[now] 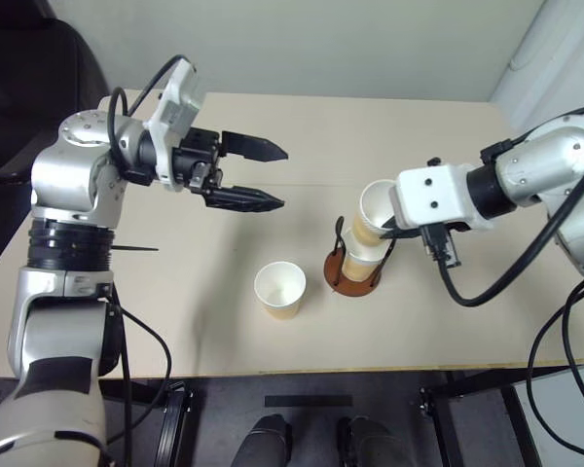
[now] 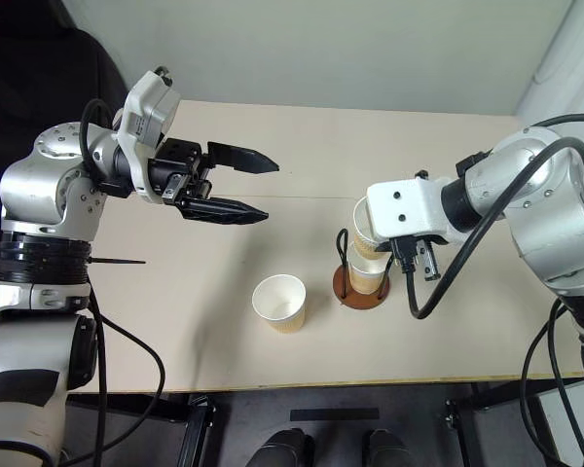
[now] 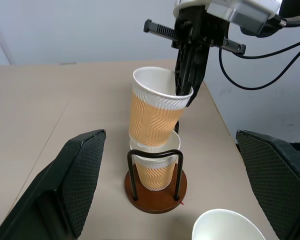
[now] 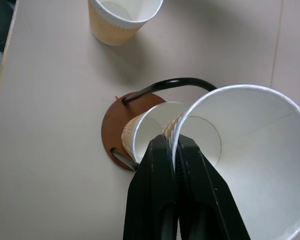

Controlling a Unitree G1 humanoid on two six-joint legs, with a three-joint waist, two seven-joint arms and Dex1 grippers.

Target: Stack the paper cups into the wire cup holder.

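Right gripper [image 4: 174, 150]: jaws pinched shut on the rim wall of a cup, one finger inside, one outside.
Held cup [image 3: 157, 112]: tilted, its base entering the mouth of the cup below; not yet seated.
Seated cup [image 3: 154, 170]: upright in the holder, between the two wire loops.
Holder [image 3: 156, 192]: brown disc base on the table, black loops rising beside the seated cup; the held cup's foot sits above the loop tops.
Third cup [image 1: 280, 289]: loose on the table, mouth up, near the holder on its left side, apart from it.
Left gripper [image 1: 263, 175]: jaws wide, holding nothing, raised over the table well apart from the cups.
Table [image 1: 175, 321]: pale top, bearing holder and loose cup.
Step in hand: nesting the second cup into the first.
Next move, judged: level the held cup over the seated one, lower until it nests, then release; third cup remains.
Risk, judged: tilt may catch a loop or tip the holder.
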